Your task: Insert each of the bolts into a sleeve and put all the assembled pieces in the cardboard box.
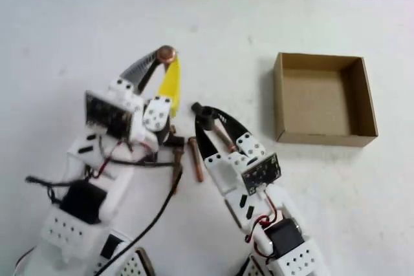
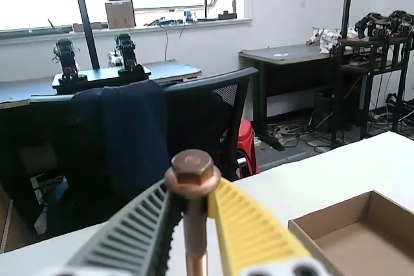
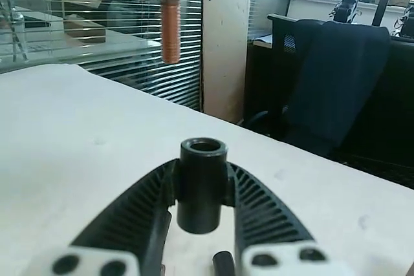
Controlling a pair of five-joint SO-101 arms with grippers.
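My left gripper (image 1: 165, 59) is shut on a copper bolt (image 1: 166, 52). It grips just below the hex head (image 2: 192, 170), between the grey and yellow fingers, and the shaft points down. My right gripper (image 1: 202, 116) is shut on a black sleeve (image 3: 202, 182), which stands upright with its bore facing up. The held bolt's shaft (image 3: 169, 17) hangs above and a little to one side of that sleeve. The open cardboard box (image 1: 323, 98) sits to the right of both arms.
Loose copper bolts (image 1: 178, 158) (image 1: 196, 158) lie on the white table (image 1: 259, 24) between the arms, and a spare black sleeve (image 1: 173, 140) lies beside them. A black cable crosses the table near the left arm. Chairs and desks stand beyond the far edge.
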